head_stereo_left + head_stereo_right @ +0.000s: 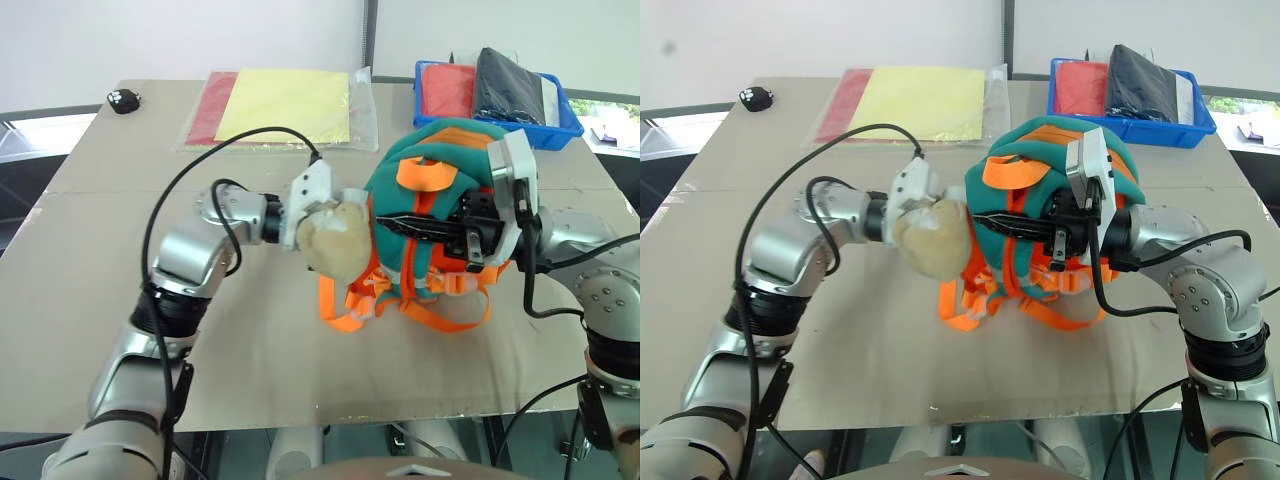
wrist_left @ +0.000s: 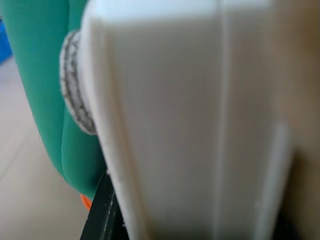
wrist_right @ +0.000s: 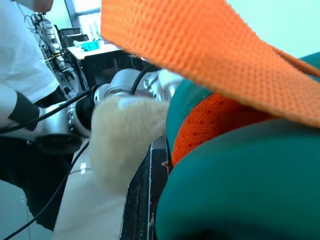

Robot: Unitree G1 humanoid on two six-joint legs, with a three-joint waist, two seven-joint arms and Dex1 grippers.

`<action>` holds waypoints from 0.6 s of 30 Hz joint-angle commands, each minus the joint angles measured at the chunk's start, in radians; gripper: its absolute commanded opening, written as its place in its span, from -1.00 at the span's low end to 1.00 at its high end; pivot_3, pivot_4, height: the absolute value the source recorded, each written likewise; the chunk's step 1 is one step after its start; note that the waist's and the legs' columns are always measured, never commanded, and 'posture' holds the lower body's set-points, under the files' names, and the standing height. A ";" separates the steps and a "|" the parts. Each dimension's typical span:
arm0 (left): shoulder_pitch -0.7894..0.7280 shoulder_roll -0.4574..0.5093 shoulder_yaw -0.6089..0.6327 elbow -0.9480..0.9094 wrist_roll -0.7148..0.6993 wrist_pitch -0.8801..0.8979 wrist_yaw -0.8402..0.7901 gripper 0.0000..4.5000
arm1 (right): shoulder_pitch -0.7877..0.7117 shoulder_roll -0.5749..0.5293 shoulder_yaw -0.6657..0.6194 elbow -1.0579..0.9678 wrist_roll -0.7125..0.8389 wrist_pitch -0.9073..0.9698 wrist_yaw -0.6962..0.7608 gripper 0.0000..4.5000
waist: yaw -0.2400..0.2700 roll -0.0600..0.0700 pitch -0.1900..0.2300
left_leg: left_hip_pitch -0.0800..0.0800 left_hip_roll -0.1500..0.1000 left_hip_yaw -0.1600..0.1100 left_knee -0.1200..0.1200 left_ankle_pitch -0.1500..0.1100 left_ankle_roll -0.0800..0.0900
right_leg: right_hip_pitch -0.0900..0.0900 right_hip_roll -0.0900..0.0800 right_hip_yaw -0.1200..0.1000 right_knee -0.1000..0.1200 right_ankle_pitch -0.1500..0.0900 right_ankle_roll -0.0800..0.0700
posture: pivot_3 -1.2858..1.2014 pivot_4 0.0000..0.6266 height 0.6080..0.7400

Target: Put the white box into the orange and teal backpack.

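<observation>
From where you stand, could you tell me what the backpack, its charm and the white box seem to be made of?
Backpack: soft matte fabric, with coarsely woven orange webbing straps.
Charm: fuzzy beige plush.
White box: smooth, rigid, probably plastic, with a moulded seam.

Counted: one backpack (image 1: 440,180), one white box (image 2: 190,120), one blue tray (image 1: 570,125), one yellow sheet (image 1: 285,103), one small black object (image 1: 123,99).

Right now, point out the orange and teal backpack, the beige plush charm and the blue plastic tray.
orange and teal backpack (image 1: 425,150), left eye view, teal top.
beige plush charm (image 1: 335,240), left eye view, body.
blue plastic tray (image 1: 572,128), left eye view, right rim.
</observation>
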 commanded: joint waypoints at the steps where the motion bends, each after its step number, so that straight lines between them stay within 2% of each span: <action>1: -0.032 -0.088 -0.088 0.010 0.061 -0.065 0.013 -0.50 | 0.000 -0.021 -0.068 0.005 -0.002 -0.010 -0.058 -0.96 | 0.009 0.000 0.000 | 0.000 0.000 0.000 0.001 0.000 0.000 | 0.000 0.000 0.000 0.000 0.000 0.000 | 0.03 -0.52 1.00; 5: -0.089 -0.254 -0.151 0.070 0.131 -0.072 0.109 -0.50 | 0.000 -0.004 -0.050 -0.026 0.020 -0.003 -0.091 -0.96 | 0.032 0.000 0.000 | 0.000 -0.002 0.000 0.006 0.000 0.000 | 0.004 -0.001 0.001 -0.001 0.000 0.001 | 0.03 -0.52 1.00; 7: -0.100 -0.303 -0.167 0.104 0.182 -0.094 0.152 -0.05 | 0.007 0.001 -0.049 -0.034 0.020 0.000 -0.113 -1.00 | 0.034 0.000 0.000 | 0.000 -0.003 0.000 0.007 0.000 0.000 | 0.004 -0.001 0.002 0.000 0.001 0.002 | 0.03 -0.52 1.00; 9: -0.088 -0.322 -0.097 0.076 0.140 -0.053 0.183 0.32 | 0.021 -0.004 -0.054 -0.035 0.004 -0.006 -0.125 -1.00 | 0.031 0.000 0.000 | 0.000 -0.003 0.000 0.007 0.000 0.001 | 0.004 -0.001 0.002 0.000 0.002 0.003 | 0.03 -0.52 1.00; 12: -0.053 -0.226 0.052 -0.010 0.028 0.068 0.166 0.94 | 0.047 -0.015 -0.059 -0.016 -0.074 -0.060 -0.140 -1.00 | 0.025 0.000 0.000 | 0.000 -0.002 -0.001 0.005 0.000 0.000 | 0.003 0.000 0.002 0.001 0.002 0.003 | 0.03 -0.52 1.00; 14: -0.019 -0.148 0.153 -0.062 -0.072 0.186 0.150 0.99 | 0.064 -0.021 -0.053 -0.003 -0.124 -0.104 -0.134 -1.00 | 0.008 0.000 0.000 | 0.000 -0.001 -0.002 0.005 0.000 0.000 | 0.002 0.001 0.002 0.002 0.001 0.002 | 0.03 -0.52 1.00; 18: 0.107 0.036 0.365 -0.152 -0.373 0.505 0.100 0.99 | 0.123 -0.025 -0.033 -0.033 -0.143 -0.135 -0.101 -1.00 | -0.012 0.001 0.000 | 0.000 0.000 -0.002 0.002 0.000 0.000 | 0.001 0.002 0.002 0.001 0.001 0.002 | 0.03 -0.52 1.00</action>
